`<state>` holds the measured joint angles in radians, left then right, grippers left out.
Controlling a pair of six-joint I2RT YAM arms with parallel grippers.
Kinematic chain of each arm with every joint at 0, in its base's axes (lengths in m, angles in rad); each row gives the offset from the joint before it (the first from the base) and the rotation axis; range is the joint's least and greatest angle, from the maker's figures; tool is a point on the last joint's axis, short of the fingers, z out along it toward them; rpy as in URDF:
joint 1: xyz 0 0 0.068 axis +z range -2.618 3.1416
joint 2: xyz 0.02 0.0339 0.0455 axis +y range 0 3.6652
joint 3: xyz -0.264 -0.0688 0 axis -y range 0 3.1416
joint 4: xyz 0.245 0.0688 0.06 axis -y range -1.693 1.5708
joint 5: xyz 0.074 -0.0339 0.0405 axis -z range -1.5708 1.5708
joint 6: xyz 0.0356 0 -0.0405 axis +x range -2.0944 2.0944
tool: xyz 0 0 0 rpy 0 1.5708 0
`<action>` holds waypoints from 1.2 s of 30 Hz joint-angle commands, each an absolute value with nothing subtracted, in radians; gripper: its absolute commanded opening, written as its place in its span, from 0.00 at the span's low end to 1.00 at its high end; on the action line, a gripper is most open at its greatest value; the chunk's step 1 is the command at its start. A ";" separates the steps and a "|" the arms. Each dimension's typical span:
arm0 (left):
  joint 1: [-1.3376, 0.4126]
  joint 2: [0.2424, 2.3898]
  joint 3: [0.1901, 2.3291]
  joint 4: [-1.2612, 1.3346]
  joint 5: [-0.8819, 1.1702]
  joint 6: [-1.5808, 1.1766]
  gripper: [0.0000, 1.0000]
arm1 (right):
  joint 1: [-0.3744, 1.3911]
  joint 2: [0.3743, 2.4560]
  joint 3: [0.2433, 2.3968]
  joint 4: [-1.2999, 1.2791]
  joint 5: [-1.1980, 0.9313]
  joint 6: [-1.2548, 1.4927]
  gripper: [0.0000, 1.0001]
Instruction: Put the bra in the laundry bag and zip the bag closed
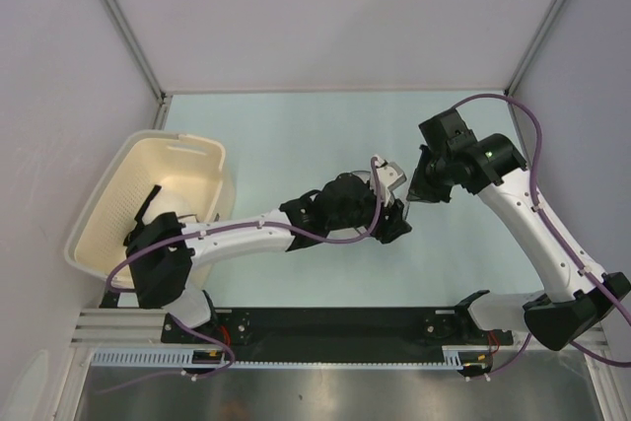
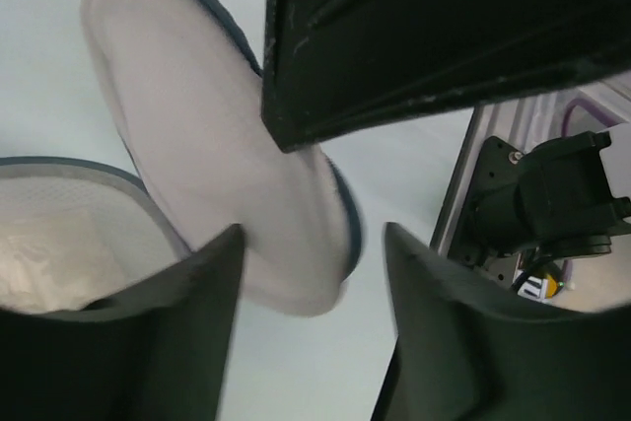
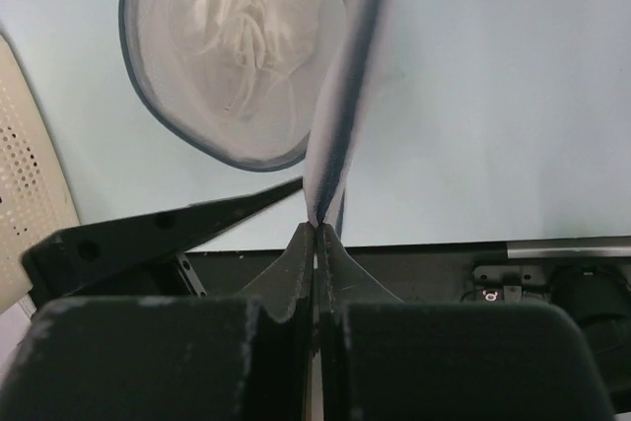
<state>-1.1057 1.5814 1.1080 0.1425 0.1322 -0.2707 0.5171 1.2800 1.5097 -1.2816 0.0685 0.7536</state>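
The laundry bag is a round white mesh pouch with a dark rim, lying open on the table (image 3: 493,96). Its lower half (image 3: 173,115) holds the bra (image 3: 237,36), a crumpled shiny white fabric. The bag's lid flap (image 3: 350,76) stands up edge-on, and my right gripper (image 3: 317,222) is shut on its rim. In the left wrist view the same flap (image 2: 217,145) hangs in front of my left gripper (image 2: 311,273), which is open with the flap's lower end just beyond its fingers (image 2: 187,342). The bra (image 2: 39,263) shows at the left. From above, both grippers meet mid-table, left (image 1: 392,212) and right (image 1: 414,192).
A large cream slotted basket (image 1: 158,204) stands at the left of the table with dark clothing inside, and its wall (image 3: 25,165) shows at the left edge of the right wrist view. White walls enclose the table on three sides.
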 commanded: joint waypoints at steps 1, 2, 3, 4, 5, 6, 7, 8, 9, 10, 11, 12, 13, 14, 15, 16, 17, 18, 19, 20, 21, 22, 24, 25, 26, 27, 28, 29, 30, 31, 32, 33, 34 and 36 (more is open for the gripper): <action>-1.065 1.592 1.157 0.144 0.175 -0.333 0.51 | 0.517 1.266 1.537 -1.267 0.038 0.770 0.00; -1.054 1.592 1.151 0.135 0.176 -0.351 0.35 | 0.517 1.264 1.534 -1.261 0.034 0.770 0.00; -1.031 1.592 1.146 0.130 0.195 -0.366 0.31 | 0.517 1.261 1.532 -1.255 0.031 0.772 0.00; -1.019 1.592 1.141 0.129 0.208 -0.388 0.24 | 0.517 1.259 1.529 -1.252 0.028 0.772 0.00; -1.011 1.591 1.135 0.118 0.212 -0.394 0.23 | 0.517 1.259 1.528 -1.250 0.028 0.769 0.00; -1.003 1.586 1.131 0.114 0.216 -0.396 0.22 | 0.517 1.256 1.528 -1.249 0.028 0.770 0.00; -1.000 1.582 1.129 0.107 0.219 -0.396 0.14 | 0.515 1.255 1.522 -1.247 0.026 0.767 0.00; -0.999 1.578 1.123 0.104 0.221 -0.399 0.10 | 0.515 1.253 1.519 -1.241 0.023 0.769 0.00; -0.997 1.574 1.118 0.104 0.224 -0.403 0.06 | 0.515 1.250 1.513 -1.235 0.015 0.767 0.00; -0.996 1.575 1.114 0.107 0.232 -0.416 0.04 | 0.514 1.247 1.502 -1.229 0.011 0.765 0.00; -0.994 1.574 1.109 0.107 0.238 -0.423 0.04 | 0.511 1.249 1.499 -1.221 0.011 0.765 0.00; -0.988 1.577 1.106 0.107 0.241 -0.434 0.03 | 0.503 1.247 1.494 -1.220 0.009 0.761 0.05; -0.985 1.577 1.104 0.107 0.255 -0.463 0.01 | 0.497 1.241 1.493 -1.218 0.009 0.758 0.10; -0.977 1.580 1.098 0.107 0.262 -0.481 0.01 | 0.488 1.235 1.483 -1.210 -0.021 0.753 0.17; -0.963 1.583 1.095 0.107 0.270 -0.497 0.00 | 0.465 1.229 1.479 -1.207 -0.038 0.743 0.33; -0.954 1.586 1.092 0.100 0.290 -0.536 0.00 | 0.451 1.221 1.468 -1.207 -0.050 0.738 0.40; -0.945 1.588 1.088 0.094 0.299 -0.560 0.00 | 0.437 1.200 1.451 -1.195 -0.061 0.730 0.46; -0.919 1.591 1.082 0.094 0.313 -0.583 0.00 | 0.401 1.187 1.441 -1.189 -0.090 0.712 0.55; -0.905 1.592 1.071 0.094 0.339 -0.632 0.00 | 0.387 1.163 1.430 -1.175 -0.104 0.704 0.58; -0.884 1.592 1.065 0.094 0.353 -0.653 0.00 | 0.367 1.149 1.407 -1.166 -0.119 0.695 0.64; -0.873 1.592 1.060 0.095 0.365 -0.684 0.00 | 0.336 1.137 1.396 -1.160 -0.150 0.678 0.67; -0.867 1.591 1.051 0.100 0.379 -0.692 0.00 | 0.322 1.126 1.384 -1.154 -0.166 0.669 0.69; -0.854 1.586 1.043 0.106 0.382 -0.704 0.00 | 0.301 1.108 1.347 -1.140 -0.205 0.655 0.74; -0.853 1.586 1.037 0.109 0.383 -0.706 0.00 | 0.290 1.103 1.332 -1.132 -0.216 0.647 0.75; -0.848 1.585 1.035 0.109 0.385 -0.707 0.00 | 0.287 1.094 1.316 -1.124 -0.245 0.644 0.77; -0.848 1.585 1.035 0.106 0.385 -0.704 0.00 | 0.285 1.091 1.287 -1.120 -0.255 0.643 0.78; -0.848 1.585 1.043 0.100 0.380 -0.695 0.00 | 0.284 1.088 1.275 -1.105 -0.262 0.647 0.79; -0.848 1.585 1.049 0.085 0.356 -0.684 0.00 | 0.281 1.085 1.266 -1.103 -0.262 0.652 0.79; -0.851 1.585 1.058 0.056 0.342 -0.654 0.00 | 0.279 1.083 1.258 -1.101 -0.261 0.653 0.79; -0.853 1.580 1.080 0.039 0.324 -0.635 0.00 | 0.270 1.085 1.258 -1.101 -0.258 0.655 0.79; -0.865 1.577 1.089 0.028 0.281 -0.614 0.00 | 0.264 1.088 1.261 -1.100 -0.258 0.652 0.79; -0.873 1.572 1.098 0.015 0.266 -0.571 0.00 | 0.258 1.091 1.270 -1.103 -0.258 0.652 0.79; -0.885 1.568 1.112 0.012 0.253 -0.552 0.00 | 0.238 1.098 1.278 -1.111 -0.258 0.647 0.79; -0.887 1.565 1.121 0.012 0.256 -0.549 0.00 | 0.215 1.114 1.285 -1.123 -0.267 0.644 0.79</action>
<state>-0.8646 1.5917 1.0531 0.0208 0.2996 -0.6216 0.2554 1.0996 1.2533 -1.1347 -0.2348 0.6716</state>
